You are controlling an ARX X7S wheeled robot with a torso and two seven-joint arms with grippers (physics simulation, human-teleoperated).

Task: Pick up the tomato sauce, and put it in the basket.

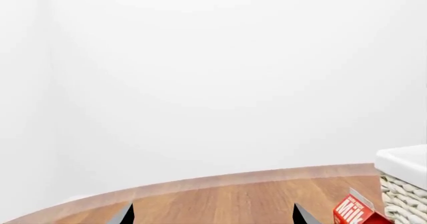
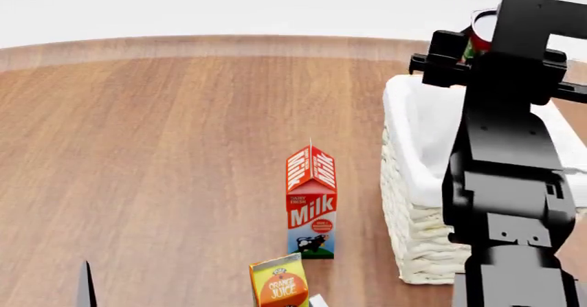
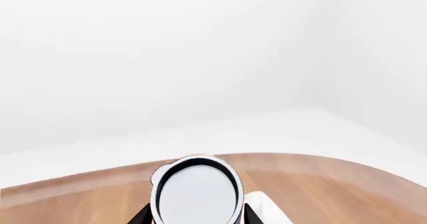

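At the far left, low at the near edge of the wooden table [image 2: 165,149], the left gripper [image 1: 213,216] hangs idle. Only its two dark fingertips show, set well apart with nothing between them, so it is spread and empty.

Toward the middle stands the milk carton [image 2: 311,200], upright, with an orange juice carton [image 2: 280,283] just in front of it, nearer the robot. Neither touches the basket [image 2: 408,183], which sits just to the right of the milk, its white liner folded over the woven wall.

Further right, the black right arm rises over the basket. The right gripper [image 3: 195,219] pinches the tomato sauce [image 2: 480,31], held high at the basket's far end; from the wrist camera the can's pale round lid [image 3: 195,194] fills the space between the dark fingers.

The carry looks nearly finished. To do this well, I would bring the can over the middle of the liner, clear of the rim, lower it while it stays upright, and only let go once it is close to the bottom. Releasing from this height risks a bounce or a topple.
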